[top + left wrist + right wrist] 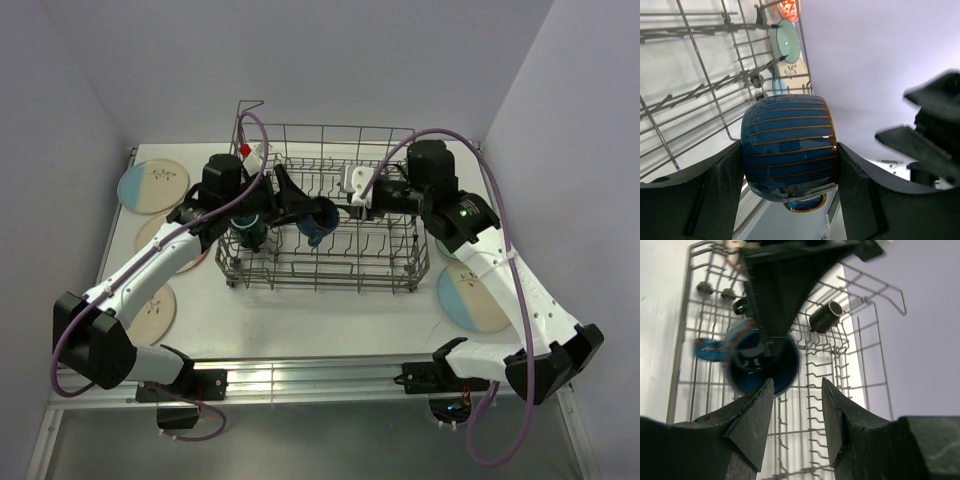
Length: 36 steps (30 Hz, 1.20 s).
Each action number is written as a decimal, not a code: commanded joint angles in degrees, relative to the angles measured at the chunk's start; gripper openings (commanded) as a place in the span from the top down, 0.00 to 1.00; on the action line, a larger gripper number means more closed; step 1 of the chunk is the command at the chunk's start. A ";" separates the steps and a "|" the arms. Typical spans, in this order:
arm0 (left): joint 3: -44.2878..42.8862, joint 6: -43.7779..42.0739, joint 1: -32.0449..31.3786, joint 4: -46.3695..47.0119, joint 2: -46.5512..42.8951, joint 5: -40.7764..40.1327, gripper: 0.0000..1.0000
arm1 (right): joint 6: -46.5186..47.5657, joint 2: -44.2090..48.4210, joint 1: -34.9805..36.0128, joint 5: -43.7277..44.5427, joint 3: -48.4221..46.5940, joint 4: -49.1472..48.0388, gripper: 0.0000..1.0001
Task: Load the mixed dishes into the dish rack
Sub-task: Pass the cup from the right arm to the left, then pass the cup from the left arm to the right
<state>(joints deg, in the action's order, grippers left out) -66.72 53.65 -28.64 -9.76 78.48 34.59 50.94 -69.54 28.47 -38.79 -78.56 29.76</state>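
The teal-blue mug (pixel 787 135) could be slipping, because I am gripping it only on its smooth round sides with my left pincer (pixel 789 165), one finger at 9 o'clock and one at 3 o'clock of the mug. If I am letting go too high, it could be dropping onto the hard wires of the dish rack (pixel 400 270) and chipping. My right pincer (pixel 796 390) is standing half wide with nothing in it, and it is very near the mug. So my two pincers could be bumping each other, or the right one could be knocking the mug loose. The mug could also be catching on the upright spikes if I am lowering it crooked. In the top view the mug is hanging near the middle of the rack, at about 8 o'clock from my right pincer. In my right wrist view it is sitting just past my fingertips, at about 10 o'clock from the gap, and I am not touching it there. A black mug (pixel 826 316) is already lying in the rack, and a blue and cream plate (pixel 470 298) is waiting outside at 4 o'clock
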 commanded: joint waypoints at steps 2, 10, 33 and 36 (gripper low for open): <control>-6.93 2.43 0.25 -1.74 0.80 -1.19 0.91 | 16.96 1.43 -0.17 -7.61 -5.45 16.23 0.50; -12.21 3.39 0.25 -9.75 3.17 -3.82 0.91 | 45.39 1.33 5.62 -3.41 -5.99 29.49 0.49; -8.69 6.03 0.25 -8.79 0.54 -2.51 0.91 | 52.86 -7.72 20.66 16.81 -6.16 23.42 0.47; -8.78 6.03 0.25 -8.87 0.62 -2.33 0.91 | 53.91 -8.42 21.01 18.83 -6.25 22.89 0.48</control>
<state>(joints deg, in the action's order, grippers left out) -74.78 58.24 -28.58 -23.35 82.24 30.15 103.24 -77.89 48.69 -22.70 -83.13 54.63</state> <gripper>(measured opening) 0.713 0.524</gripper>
